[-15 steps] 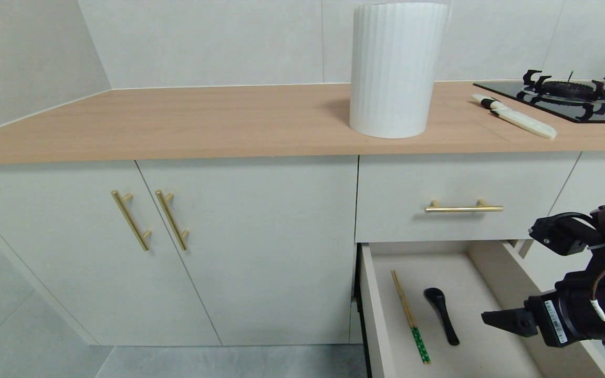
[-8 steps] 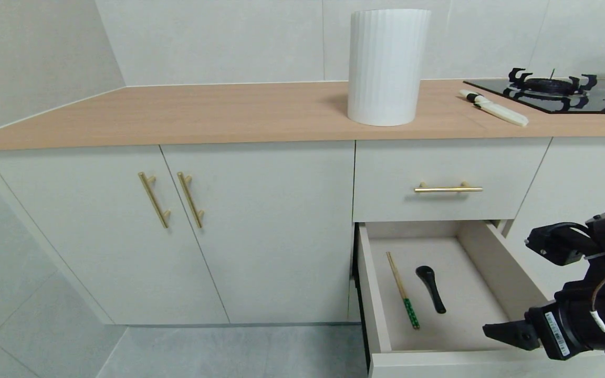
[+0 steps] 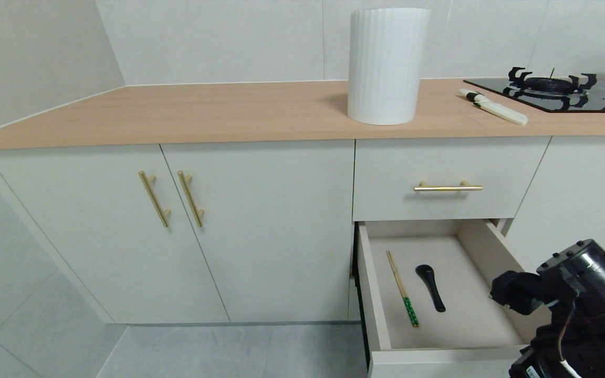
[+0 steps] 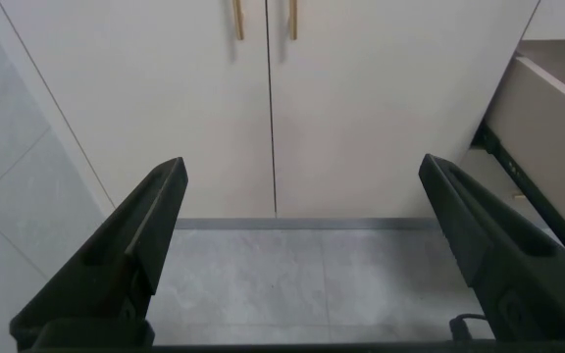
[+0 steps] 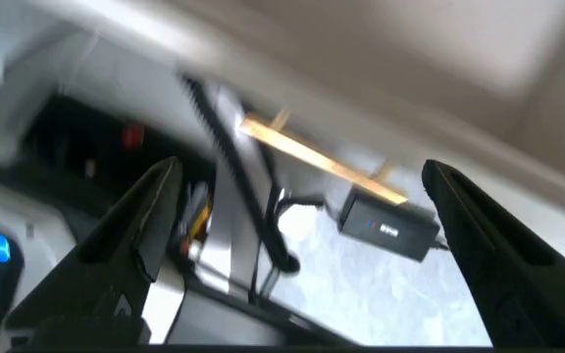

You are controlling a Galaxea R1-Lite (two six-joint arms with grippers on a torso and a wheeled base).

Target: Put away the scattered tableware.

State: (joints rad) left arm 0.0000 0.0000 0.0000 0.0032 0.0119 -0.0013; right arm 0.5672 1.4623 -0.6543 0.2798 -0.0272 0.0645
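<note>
Pale wooden chopsticks (image 3: 401, 287) with green patterned ends, black spoon (image 3: 430, 295) just beside, in open drawer (image 3: 372, 294), left gripper (image 4: 302, 176) fingers spread, right gripper (image 5: 302, 176) fingers spread

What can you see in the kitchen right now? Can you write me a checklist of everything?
Surface: wooden counter, dry and tidy.
Job's things: chopsticks and black spoon lie side by side, apart, in the open drawer; a knife lies on the counter near the stove.
Clutter: a tall white ribbed tub stands on the counter.
Grippers: left tool open, holding nothing, facing the cupboard doors; right tool open, holding nothing.
Cables: a dark cable shows in the right wrist view.
Surroundings: tiled wall, grey floor.
</note>
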